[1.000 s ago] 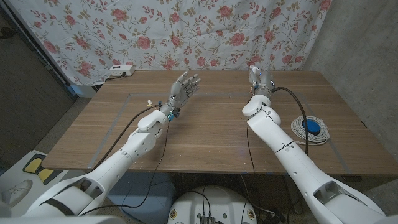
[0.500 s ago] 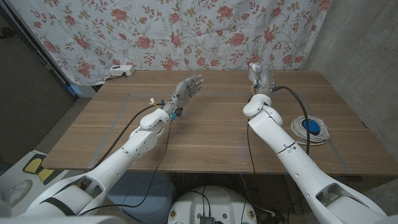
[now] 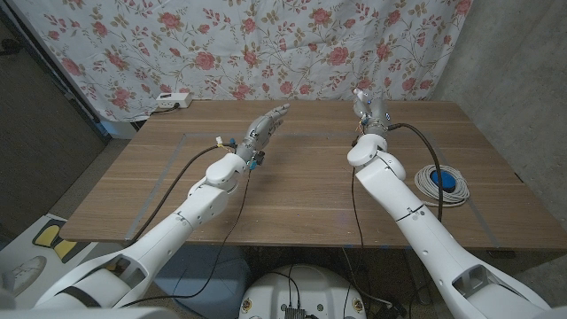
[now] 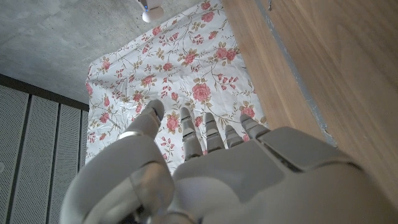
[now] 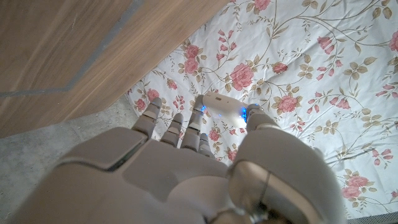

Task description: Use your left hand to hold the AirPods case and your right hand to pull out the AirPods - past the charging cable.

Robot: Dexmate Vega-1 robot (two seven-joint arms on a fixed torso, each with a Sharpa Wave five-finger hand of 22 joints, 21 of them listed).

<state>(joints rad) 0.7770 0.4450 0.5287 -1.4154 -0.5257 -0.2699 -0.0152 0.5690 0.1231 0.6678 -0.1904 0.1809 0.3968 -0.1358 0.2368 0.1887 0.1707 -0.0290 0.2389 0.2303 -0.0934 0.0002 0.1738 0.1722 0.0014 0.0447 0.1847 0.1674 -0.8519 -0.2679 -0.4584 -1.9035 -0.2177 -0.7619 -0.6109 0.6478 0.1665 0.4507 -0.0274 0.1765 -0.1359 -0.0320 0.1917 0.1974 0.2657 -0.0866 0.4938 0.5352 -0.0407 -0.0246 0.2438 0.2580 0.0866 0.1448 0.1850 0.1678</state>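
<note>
The small white rounded AirPods case (image 5: 222, 107) shows in the right wrist view, pinched between the thumb and fingertips (image 5: 198, 122) of the right hand (image 5: 186, 180) — a blue light glows at either side of it. In the head view the right hand (image 3: 369, 110) is raised over the far edge of the brown wooden table (image 3: 292, 190), and the case there is too small to make out.

The left hand (image 3: 266, 126) is stretched forward above the table, fingers straight and slightly apart, holding nothing; the left wrist view shows its fingers (image 4: 186, 127) against the rose-patterned white cloth (image 3: 266, 44).

A coiled white cable with a blue round puck (image 3: 442, 183) lies near the table's right edge, well apart from both hands. A white power strip (image 3: 172, 100) sits at the far left corner.

Whether the case's lid is up or down cannot be told.
</note>
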